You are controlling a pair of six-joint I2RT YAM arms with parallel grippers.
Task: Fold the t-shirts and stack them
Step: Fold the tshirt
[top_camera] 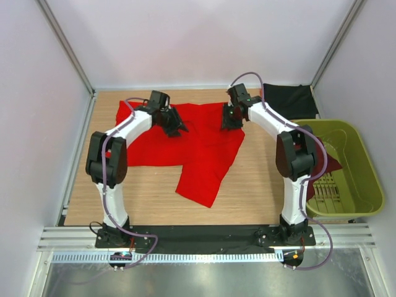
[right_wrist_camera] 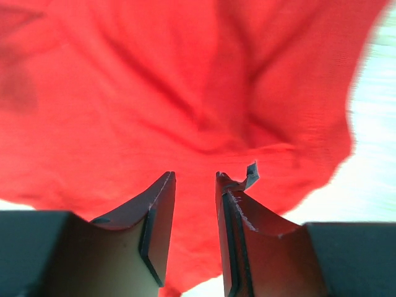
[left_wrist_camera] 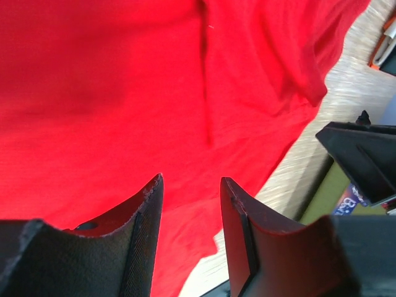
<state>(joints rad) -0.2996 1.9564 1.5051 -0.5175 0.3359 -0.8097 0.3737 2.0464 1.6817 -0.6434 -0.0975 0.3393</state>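
Wooden table [top_camera: 260,192] carries the red t-shirt [top_camera: 198,142], spread rumpled and skewed, with no tidy fold in it yet. Over its far half hang the left gripper [top_camera: 177,127] and the right gripper [top_camera: 230,119], each with fingers parted and nothing pinched, though whether the tips brush the cloth I cannot tell. Right of the red t-shirt, the black t-shirt [top_camera: 291,99] lies neatly folded and what looks like the maroon t-shirt [top_camera: 331,164] sits in the green basket [top_camera: 365,185], so I judge only part of the folding and stacking remains
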